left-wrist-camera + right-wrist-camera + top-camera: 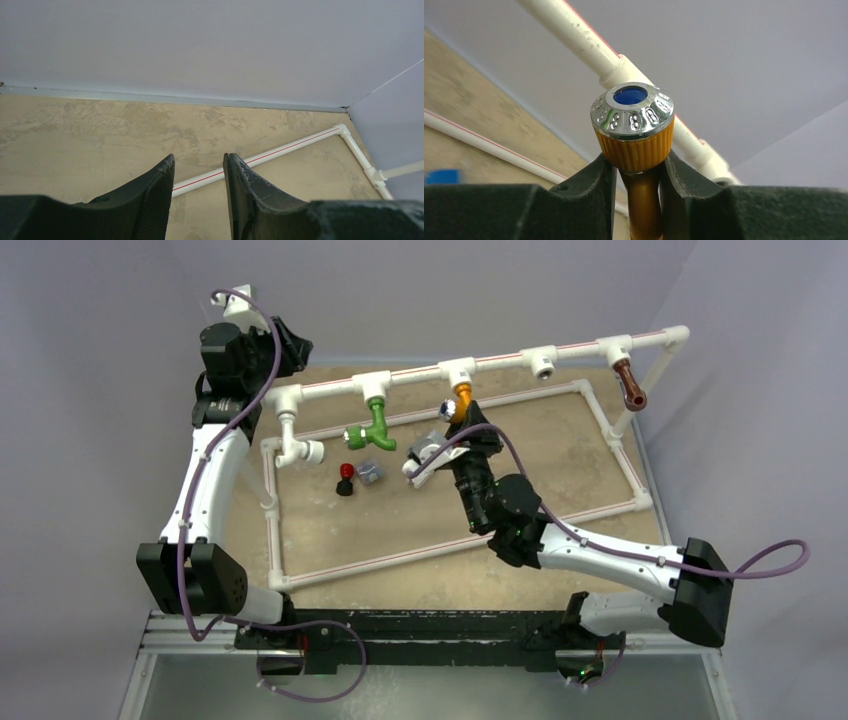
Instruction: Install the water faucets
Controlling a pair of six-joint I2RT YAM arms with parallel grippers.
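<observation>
One orange faucet (634,140) hangs under the top pipe (500,359), pinched by the right gripper (636,165), likely needing a tight twist next; the left gripper (198,160) gapes empty.

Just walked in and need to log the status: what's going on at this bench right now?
The right tool is clamped on the orange faucet, holding it up at the raised white pipe. Whether it is fully seated there cannot be told. The green faucet and brown faucet already hang from that pipe. The left tool is open and empty, parked at the far left corner.
</observation>
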